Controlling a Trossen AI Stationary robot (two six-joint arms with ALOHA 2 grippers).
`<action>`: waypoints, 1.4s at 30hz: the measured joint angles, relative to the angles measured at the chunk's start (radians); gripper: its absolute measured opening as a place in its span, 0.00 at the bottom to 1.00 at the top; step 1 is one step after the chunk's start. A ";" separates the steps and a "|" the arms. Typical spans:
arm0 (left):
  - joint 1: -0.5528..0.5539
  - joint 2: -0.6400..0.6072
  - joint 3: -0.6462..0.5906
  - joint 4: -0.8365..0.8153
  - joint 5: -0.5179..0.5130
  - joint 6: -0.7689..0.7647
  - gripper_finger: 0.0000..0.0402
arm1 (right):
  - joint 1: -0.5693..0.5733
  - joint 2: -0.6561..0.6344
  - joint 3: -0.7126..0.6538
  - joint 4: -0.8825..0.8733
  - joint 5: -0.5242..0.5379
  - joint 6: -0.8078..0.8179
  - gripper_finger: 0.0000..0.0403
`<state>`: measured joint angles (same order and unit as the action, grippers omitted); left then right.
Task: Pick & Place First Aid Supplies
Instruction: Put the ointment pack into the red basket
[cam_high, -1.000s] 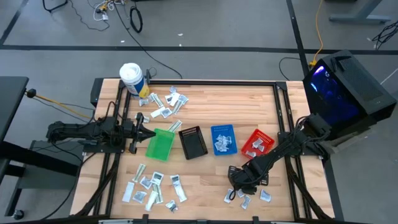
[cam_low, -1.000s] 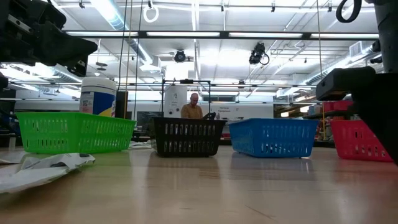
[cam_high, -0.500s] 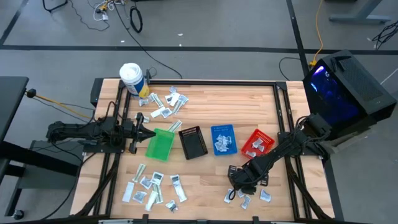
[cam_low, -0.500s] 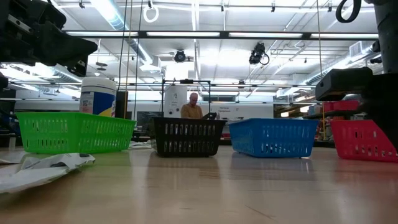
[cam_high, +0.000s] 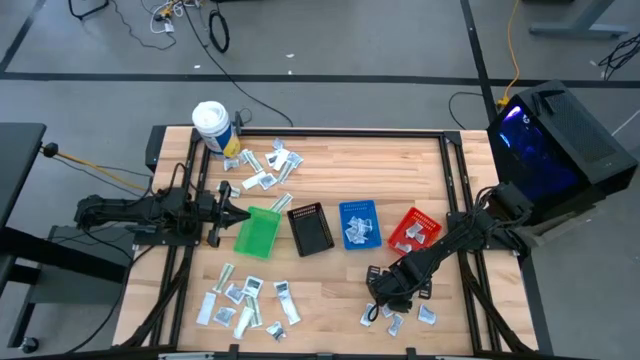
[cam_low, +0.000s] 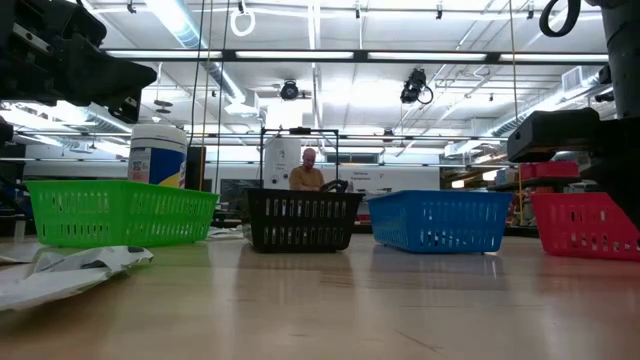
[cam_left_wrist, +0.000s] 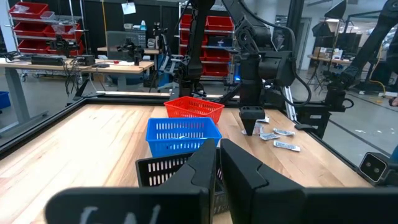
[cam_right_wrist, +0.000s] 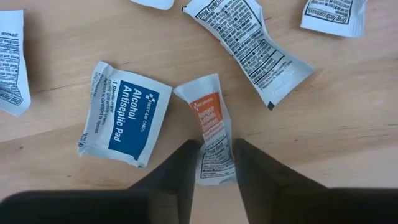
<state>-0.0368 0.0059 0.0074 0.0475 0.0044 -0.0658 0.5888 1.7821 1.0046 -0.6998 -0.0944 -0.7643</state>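
First aid supplies lie in three loose groups on the wooden table: at the near right (cam_high: 400, 318), the near left (cam_high: 245, 305) and the far left (cam_high: 265, 165). My right gripper (cam_high: 385, 298) points down over the near-right group, shut on a small orange-printed sachet (cam_right_wrist: 210, 121). A blue "Alcohol Antiseptic Pad" sachet (cam_right_wrist: 124, 112) and a long white printed packet (cam_right_wrist: 249, 46) lie flat beside it. My left gripper (cam_high: 240, 213) waits shut and level at the table's left, just left of the green bin (cam_high: 257, 232), with nothing in it. My right gripper pinches the orange-printed sachet between its two fingers, one on each long edge of the end nearest the wrist (cam_right_wrist: 216, 160). The fingers (cam_right_wrist: 186, 168) come from above, pointing down. The sachet lies on the table and narrows where the fingers meet it.
Four small bins stand in a row across the middle: green, black (cam_high: 310, 228), blue (cam_high: 359, 224) with sachets inside, and red (cam_high: 415, 228) just beyond my right gripper. A white tub (cam_high: 211, 125) stands at the far left corner. Bare wood lies at the far right.
My right arm has kept its place. In the low view, a dark part of its gripper that stood in front of the red bin has drawn aside, and more of the bin shows now.
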 joint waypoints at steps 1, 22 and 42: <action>0.000 0.000 0.000 0.000 0.000 0.000 0.08 | 0.000 0.000 0.000 0.000 0.000 0.000 0.26; 0.000 0.000 0.000 0.000 0.000 0.000 0.08 | 0.000 -0.054 -0.005 -0.003 0.017 -0.003 0.24; 0.000 0.000 0.000 0.000 0.000 0.000 0.08 | -0.066 -0.317 -0.002 -0.025 0.061 0.140 0.24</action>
<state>-0.0368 0.0062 0.0074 0.0475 0.0044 -0.0659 0.5227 1.4646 1.0027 -0.7246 -0.0338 -0.6245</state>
